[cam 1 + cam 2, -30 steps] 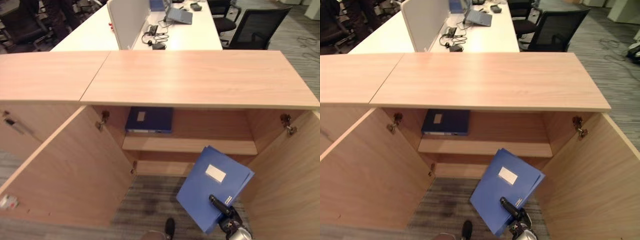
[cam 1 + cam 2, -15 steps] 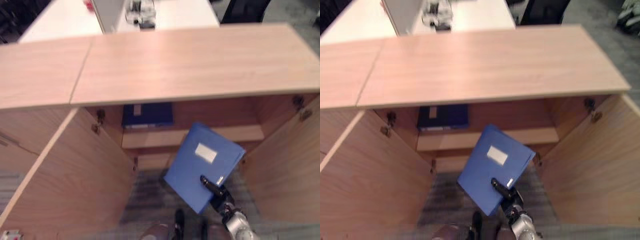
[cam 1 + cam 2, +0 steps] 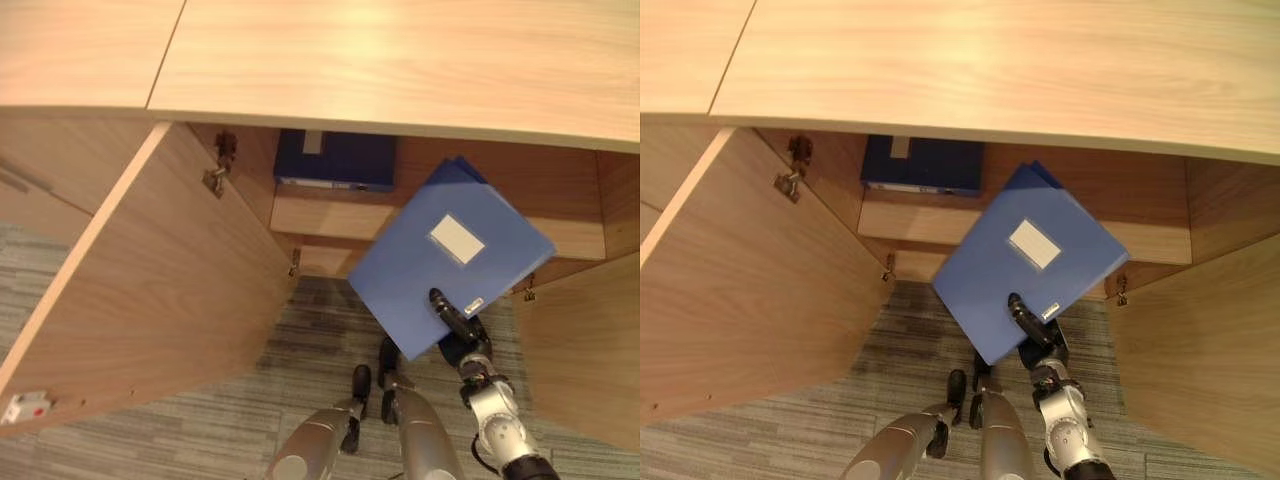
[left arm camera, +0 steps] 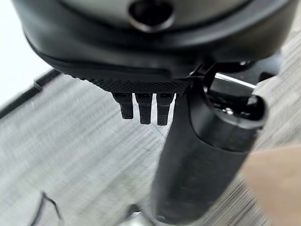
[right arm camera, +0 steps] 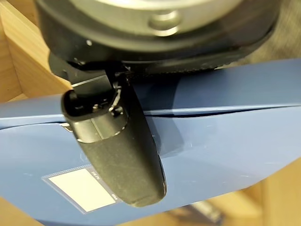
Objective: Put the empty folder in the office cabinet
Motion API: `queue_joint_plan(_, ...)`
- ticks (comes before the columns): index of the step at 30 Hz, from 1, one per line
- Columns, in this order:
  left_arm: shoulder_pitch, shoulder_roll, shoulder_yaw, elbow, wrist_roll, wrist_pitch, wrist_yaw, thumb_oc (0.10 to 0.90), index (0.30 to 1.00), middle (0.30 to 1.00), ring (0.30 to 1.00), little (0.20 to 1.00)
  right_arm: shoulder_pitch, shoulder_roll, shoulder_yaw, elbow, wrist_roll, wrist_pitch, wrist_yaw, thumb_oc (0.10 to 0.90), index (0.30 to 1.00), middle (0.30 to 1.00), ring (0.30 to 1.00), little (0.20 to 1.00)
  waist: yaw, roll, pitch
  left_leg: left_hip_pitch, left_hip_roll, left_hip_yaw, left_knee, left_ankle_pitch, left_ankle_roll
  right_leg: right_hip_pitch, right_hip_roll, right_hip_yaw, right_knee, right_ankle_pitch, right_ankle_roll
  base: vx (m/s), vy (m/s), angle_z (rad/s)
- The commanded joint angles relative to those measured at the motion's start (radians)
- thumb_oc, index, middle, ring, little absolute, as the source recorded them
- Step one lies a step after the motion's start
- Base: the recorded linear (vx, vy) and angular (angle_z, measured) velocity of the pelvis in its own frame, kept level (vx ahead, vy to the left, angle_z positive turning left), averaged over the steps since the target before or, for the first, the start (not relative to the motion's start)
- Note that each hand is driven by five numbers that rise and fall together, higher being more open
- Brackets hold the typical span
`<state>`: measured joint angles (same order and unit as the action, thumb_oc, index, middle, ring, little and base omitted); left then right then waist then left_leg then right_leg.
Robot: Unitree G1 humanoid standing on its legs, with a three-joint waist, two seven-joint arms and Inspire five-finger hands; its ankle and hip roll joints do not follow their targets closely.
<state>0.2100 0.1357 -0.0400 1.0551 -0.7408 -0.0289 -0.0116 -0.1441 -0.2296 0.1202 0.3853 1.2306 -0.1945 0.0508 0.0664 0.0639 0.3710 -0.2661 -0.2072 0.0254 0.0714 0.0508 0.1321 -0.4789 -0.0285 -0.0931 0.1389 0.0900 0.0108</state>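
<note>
My right hand point(image 3: 458, 330) is shut on the lower corner of a light blue folder point(image 3: 450, 260) with a white label point(image 3: 457, 239). The folder is held tilted in front of the open office cabinet point(image 3: 400, 55). Its far corner overlaps the shelf point(image 3: 320, 215) and the compartment above it. In the right wrist view the thumb point(image 5: 117, 150) presses on the folder's cover point(image 5: 225, 141). A dark blue folder point(image 3: 335, 160) lies on the shelf at the left. My left hand point(image 4: 155, 66) hangs over grey carpet with relaxed fingers and holds nothing.
The cabinet's left door point(image 3: 150, 290) swings wide open toward me, with a small white tag point(image 3: 25, 408) at its corner. The right door point(image 3: 590, 350) stands open close beside the folder. Striped grey carpet point(image 3: 200, 430) covers the floor in front.
The camera has tipped down and come closer to the cabinet. My right hand has moved the blue folder a little way while keeping it at about the same height.
</note>
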Motion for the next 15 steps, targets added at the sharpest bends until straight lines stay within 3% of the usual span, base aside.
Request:
queue_joint_plan(1,0.067,0.016,-0.028,-0.080,-0.028,-0.021,0.005,0.800,0.900,0.900,0.900,0.900,-0.077,-0.001,-0.019,-0.208,0.063,-0.137,0.027,0.400,0.300,0.300,0.300,0.300,-0.005,-0.001,-0.045,0.011,0.049,-0.176,0.084,-0.151,-0.061,0.109,-0.004,0.024,-0.108,0.024,0.049,0.03,-0.034,0.10)
queue_joint_plan(9,0.125,0.041,-0.117,-0.223,-0.053,-0.009,0.018,0.800,0.900,0.900,0.900,0.900,-0.262,0.025,-0.094,-0.225,0.132,-0.267,-0.035,0.400,0.300,0.300,0.300,0.300,0.013,0.034,-0.031,0.018,0.054,-0.195,0.019,-0.124,-0.061,0.089,0.006,0.025,-0.090,0.002,0.041,0.02,-0.016,0.09)
queue_joint_plan(15,0.148,0.063,-0.188,-0.308,-0.070,0.008,0.036,0.800,0.900,0.900,0.900,0.900,-0.431,0.007,-0.237,-0.136,0.192,-0.387,-0.127,0.400,0.300,0.300,0.300,0.300,0.030,0.062,-0.029,0.028,0.051,-0.220,-0.033,-0.108,-0.057,0.086,0.010,0.022,-0.096,-0.010,0.040,0.02,-0.013,0.09)
